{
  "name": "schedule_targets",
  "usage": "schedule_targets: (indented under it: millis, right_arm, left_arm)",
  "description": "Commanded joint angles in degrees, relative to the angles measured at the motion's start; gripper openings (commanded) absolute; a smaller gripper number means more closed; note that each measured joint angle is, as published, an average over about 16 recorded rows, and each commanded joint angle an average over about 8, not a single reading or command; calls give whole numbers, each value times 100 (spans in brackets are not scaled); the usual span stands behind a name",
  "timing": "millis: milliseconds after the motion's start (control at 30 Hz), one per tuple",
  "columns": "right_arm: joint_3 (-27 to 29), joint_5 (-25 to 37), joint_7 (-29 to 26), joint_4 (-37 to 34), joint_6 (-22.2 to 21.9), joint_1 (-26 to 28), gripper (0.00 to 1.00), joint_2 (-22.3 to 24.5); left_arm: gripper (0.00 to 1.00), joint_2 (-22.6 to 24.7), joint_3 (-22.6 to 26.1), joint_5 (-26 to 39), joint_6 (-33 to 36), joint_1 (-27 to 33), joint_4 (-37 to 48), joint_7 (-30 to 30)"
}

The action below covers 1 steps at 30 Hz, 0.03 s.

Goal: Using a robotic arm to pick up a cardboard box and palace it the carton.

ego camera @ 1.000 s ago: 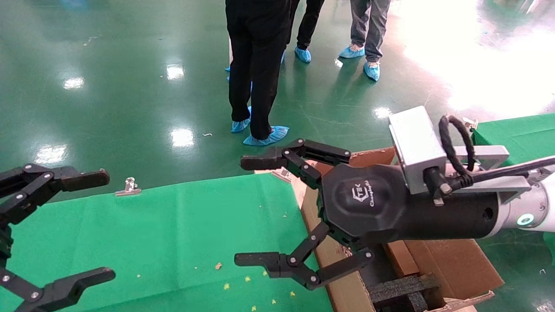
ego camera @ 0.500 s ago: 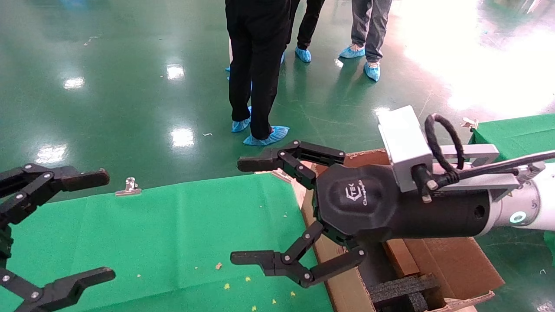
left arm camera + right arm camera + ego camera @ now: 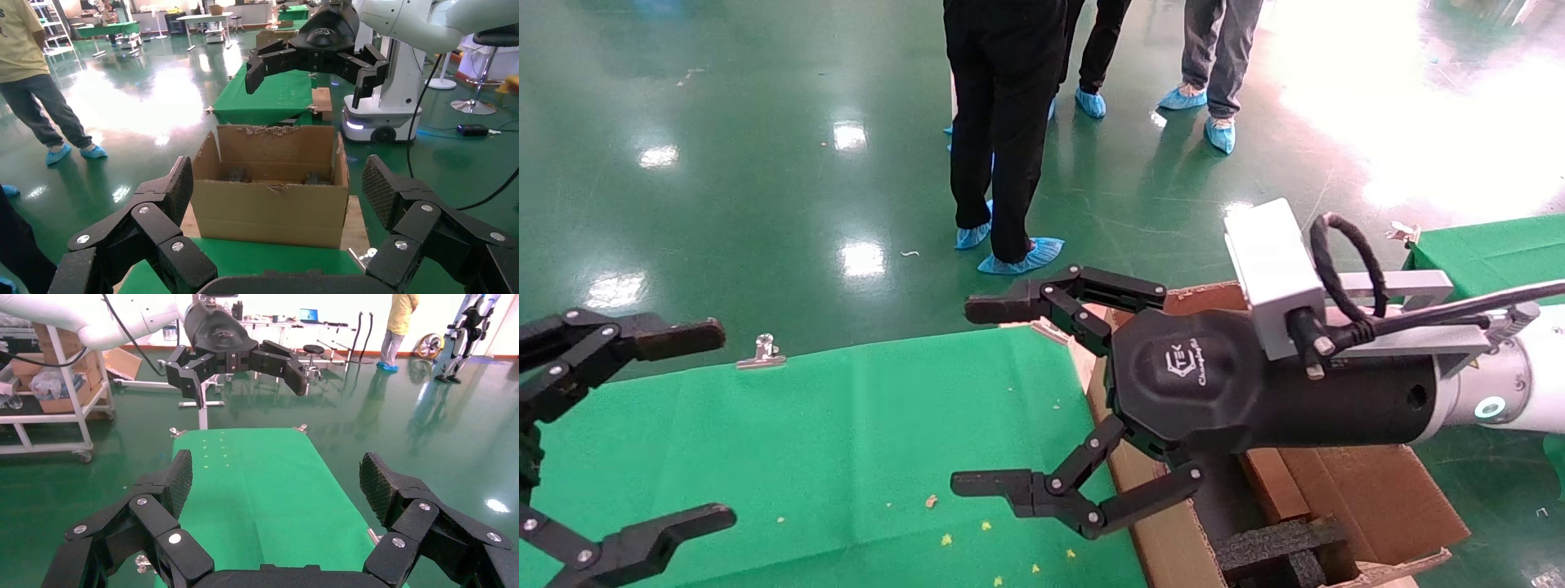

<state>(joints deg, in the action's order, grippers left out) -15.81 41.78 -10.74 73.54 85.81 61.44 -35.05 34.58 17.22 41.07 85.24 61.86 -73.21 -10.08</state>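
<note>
While my right gripper point(image 3: 985, 400) hangs with its fingers spread wide and nothing between them, it sits over the edge where the bench's green cover point(image 3: 846, 425) meets the carton point(image 3: 1377, 498). That carton stands on the bench's bare wooden right end, under my white right arm point(image 3: 1508, 400). Its long side runs away from me along the bench end, and its mouth faces up. It is brown corrugated board with ragged, torn flaps, and black foam blocks point(image 3: 1279, 547) lie inside. My forearm and silver camera block point(image 3: 1275, 261) cover most of its opening in the head view, and the frame cuts off its near corner. From the left wrist view the carton point(image 3: 269, 190) shows whole, its torn rim facing that camera. I cannot find the small cardboard box in any view. My left gripper point(image 3: 641, 425) is also open and empty, held over the bench's left end, partly cut off by the frame.
</note>
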Motion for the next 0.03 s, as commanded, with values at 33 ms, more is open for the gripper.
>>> schedule_targets:
  millis: [33]
  right_arm:
    - [-11,2,-2,1,-9,7,100,1]
  left_arm:
    - [100,0,0,0,0,0,0,0]
